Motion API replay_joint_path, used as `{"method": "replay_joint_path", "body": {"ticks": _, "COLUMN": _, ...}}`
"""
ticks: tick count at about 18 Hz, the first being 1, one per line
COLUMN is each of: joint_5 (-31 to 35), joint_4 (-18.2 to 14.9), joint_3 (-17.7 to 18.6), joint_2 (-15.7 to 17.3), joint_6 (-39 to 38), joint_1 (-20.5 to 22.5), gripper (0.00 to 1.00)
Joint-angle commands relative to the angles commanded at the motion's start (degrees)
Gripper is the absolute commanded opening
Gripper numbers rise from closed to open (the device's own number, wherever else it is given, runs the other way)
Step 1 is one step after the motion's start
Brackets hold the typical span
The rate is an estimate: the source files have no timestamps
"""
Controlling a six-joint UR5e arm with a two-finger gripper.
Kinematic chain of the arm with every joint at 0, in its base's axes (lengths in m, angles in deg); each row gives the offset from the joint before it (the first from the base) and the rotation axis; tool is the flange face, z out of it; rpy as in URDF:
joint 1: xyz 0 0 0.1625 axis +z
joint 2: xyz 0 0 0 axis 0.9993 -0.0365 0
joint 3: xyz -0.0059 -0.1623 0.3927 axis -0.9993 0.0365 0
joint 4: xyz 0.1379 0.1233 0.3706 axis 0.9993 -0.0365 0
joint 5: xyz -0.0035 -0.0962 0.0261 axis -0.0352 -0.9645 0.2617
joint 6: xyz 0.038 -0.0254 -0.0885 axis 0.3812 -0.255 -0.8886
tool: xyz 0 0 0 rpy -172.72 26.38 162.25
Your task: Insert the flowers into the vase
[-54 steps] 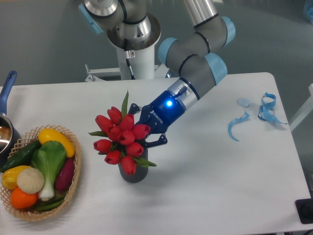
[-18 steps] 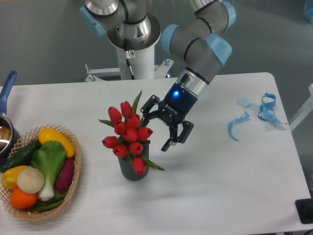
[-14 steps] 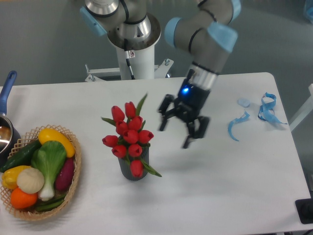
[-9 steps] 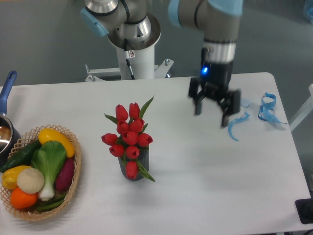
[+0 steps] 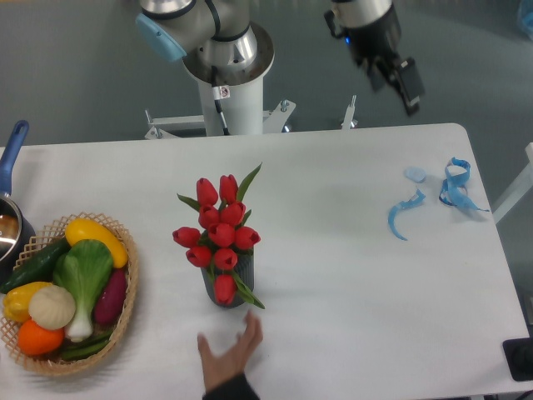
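Note:
The flowers (image 5: 218, 234), a bunch of red tulip buds with green leaves, stand upright in the vase (image 5: 226, 293), a small dark grey cylinder left of the table's middle. The blooms and a drooping leaf cover most of the vase, so only its lower wall shows. My gripper (image 5: 398, 83) is raised well above the table's far right side, a long way from the flowers. It is open and holds nothing.
A person's hand (image 5: 230, 353) reaches in from the bottom edge, just below the vase. A wicker basket (image 5: 117, 323) of vegetables sits at front left, beside a pot with a blue handle (image 5: 10, 151). Blue ribbon scraps (image 5: 451, 187) lie at the right. The robot's base (image 5: 228, 79) stands behind.
My gripper let go of the flowers, which settled upright in the vase, then rose up and to the right, away from the table. A person's hand has come in at the bottom.

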Motion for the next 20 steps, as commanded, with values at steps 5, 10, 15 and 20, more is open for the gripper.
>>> {"method": "replay_joint_path", "body": {"ticks": 5, "joint_5": 1.76, "joint_4": 0.09, "joint_3": -4.82, "joint_2": -6.76, "joint_6": 8.74, "joint_1": 3.35, "gripper": 1.0}}
{"method": "replay_joint_path", "body": {"ticks": 10, "joint_5": 6.24, "joint_4": 0.26, "joint_3": -6.94, "joint_2": -10.28, "joint_6": 9.35, "joint_1": 3.53, "gripper": 1.0}}
{"method": "replay_joint_path", "body": {"ticks": 15, "joint_5": 6.42, "joint_4": 0.35, "joint_3": -7.73, "joint_2": -11.34, "joint_6": 9.26, "joint_1": 3.53, "gripper": 1.0}}
{"method": "replay_joint_path", "body": {"ticks": 20, "joint_5": 6.51, "joint_4": 3.68, "joint_3": -7.65, "joint_2": -12.74, "joint_6": 8.65, "joint_1": 3.0, "gripper": 1.0}}
